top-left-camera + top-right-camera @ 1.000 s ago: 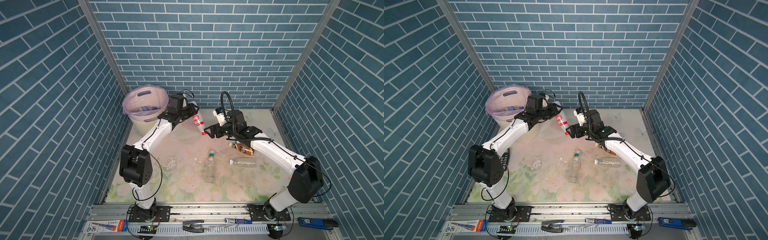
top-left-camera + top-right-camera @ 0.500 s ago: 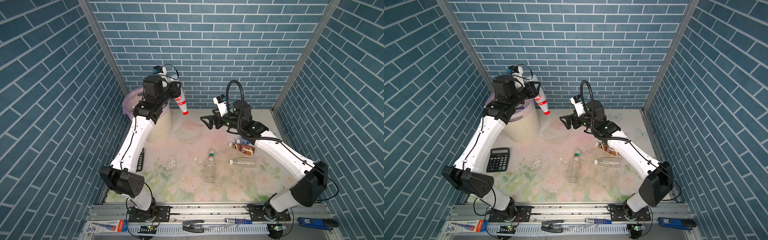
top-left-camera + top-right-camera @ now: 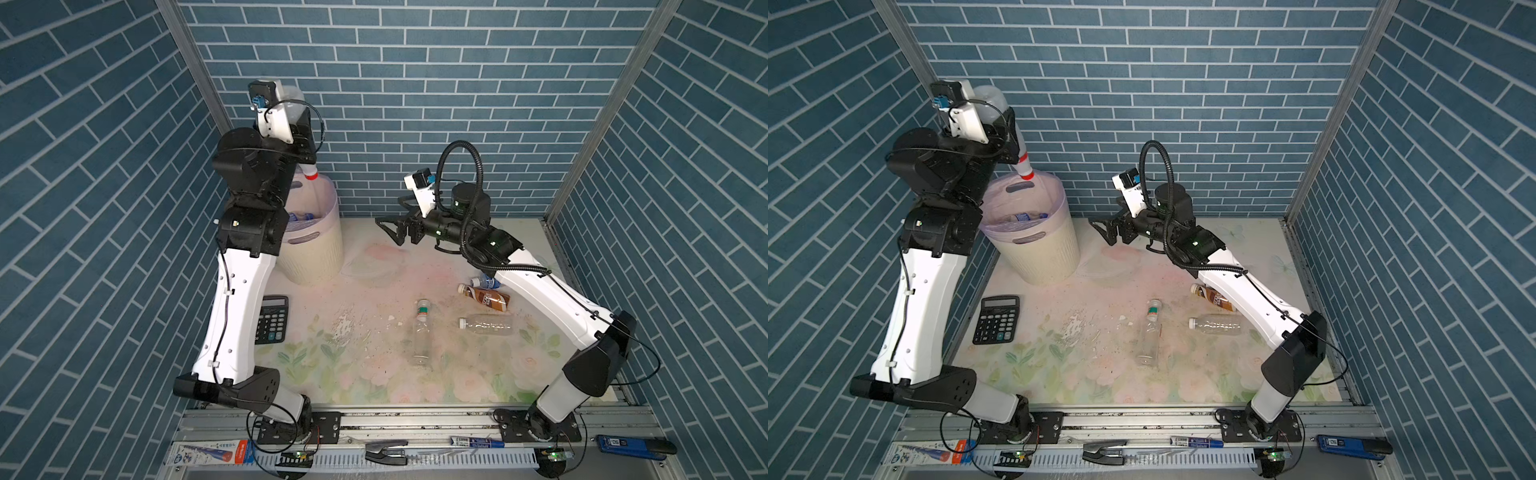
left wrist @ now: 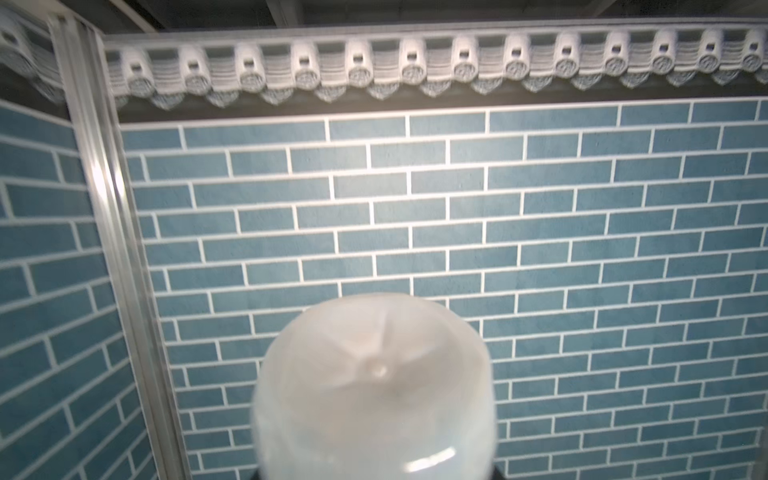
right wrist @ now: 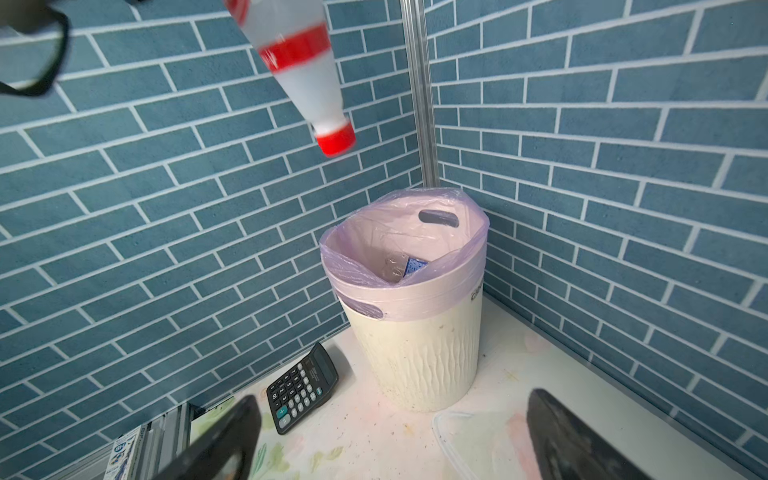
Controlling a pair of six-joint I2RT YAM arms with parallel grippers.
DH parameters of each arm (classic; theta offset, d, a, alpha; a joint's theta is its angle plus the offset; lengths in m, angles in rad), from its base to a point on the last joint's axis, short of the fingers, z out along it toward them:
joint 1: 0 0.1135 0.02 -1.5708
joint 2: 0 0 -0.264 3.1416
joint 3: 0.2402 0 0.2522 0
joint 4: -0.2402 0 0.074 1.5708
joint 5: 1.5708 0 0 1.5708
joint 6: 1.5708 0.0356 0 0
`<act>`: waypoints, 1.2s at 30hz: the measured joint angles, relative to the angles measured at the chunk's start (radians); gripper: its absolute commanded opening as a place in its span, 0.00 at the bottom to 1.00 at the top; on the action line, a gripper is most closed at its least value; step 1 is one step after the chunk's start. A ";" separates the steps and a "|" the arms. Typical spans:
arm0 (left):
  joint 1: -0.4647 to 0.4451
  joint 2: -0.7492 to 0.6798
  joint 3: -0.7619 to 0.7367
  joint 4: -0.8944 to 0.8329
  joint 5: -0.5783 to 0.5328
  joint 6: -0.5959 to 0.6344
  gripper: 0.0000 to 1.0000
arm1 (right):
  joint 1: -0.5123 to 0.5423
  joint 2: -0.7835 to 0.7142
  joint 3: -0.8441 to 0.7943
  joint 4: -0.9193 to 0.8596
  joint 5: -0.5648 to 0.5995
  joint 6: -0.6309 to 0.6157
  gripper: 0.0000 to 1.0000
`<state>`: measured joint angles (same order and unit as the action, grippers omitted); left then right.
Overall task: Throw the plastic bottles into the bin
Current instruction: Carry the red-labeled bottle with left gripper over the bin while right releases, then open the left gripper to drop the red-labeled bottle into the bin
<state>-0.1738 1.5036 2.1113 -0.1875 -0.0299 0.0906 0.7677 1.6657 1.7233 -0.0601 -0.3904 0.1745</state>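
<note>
**Item: white bottle (image 3: 1018, 143), red cap, clamped cap-down in the left gripper (image 3: 1004, 135) high above the bin (image 3: 1040, 257).**

Handling, as judged: empty thin plastic, so light, smooth and a little squashy. It is best taken round the mid-body, as it is here, with the base jutting past the jaws. The bottle hangs tilted and well clear of the pink liner; whether it is squarely over the mouth cannot be told. The right gripper (image 3: 1102, 232) has its jaws wide apart and empty, over the mat beside the bin. Still on the table are a green-banded bottle (image 3: 1152, 328), a clear bottle (image 3: 1214, 325) and a brown-labelled bottle (image 3: 1214, 299).
</note>
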 measured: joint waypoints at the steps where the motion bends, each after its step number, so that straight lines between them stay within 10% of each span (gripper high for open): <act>1: 0.004 0.000 0.023 0.008 -0.002 0.014 0.51 | 0.000 0.006 0.000 -0.001 0.000 0.000 0.99; 10: 0.117 0.032 -0.058 0.079 0.012 -0.017 0.55 | 0.000 0.023 0.000 -0.012 -0.004 0.000 0.99; 14: 0.223 0.144 -0.165 0.024 0.062 -0.129 0.99 | 0.000 0.023 0.000 -0.016 -0.003 0.000 0.99; 36: 0.052 -0.017 -0.325 -0.074 0.197 -0.348 0.99 | -0.005 0.017 -0.063 -0.045 0.075 0.005 0.99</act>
<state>-0.1219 1.4864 1.7866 -0.2611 0.1673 -0.2569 0.7628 1.6825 1.6600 -0.1051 -0.3157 0.1795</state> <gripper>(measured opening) 0.993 0.992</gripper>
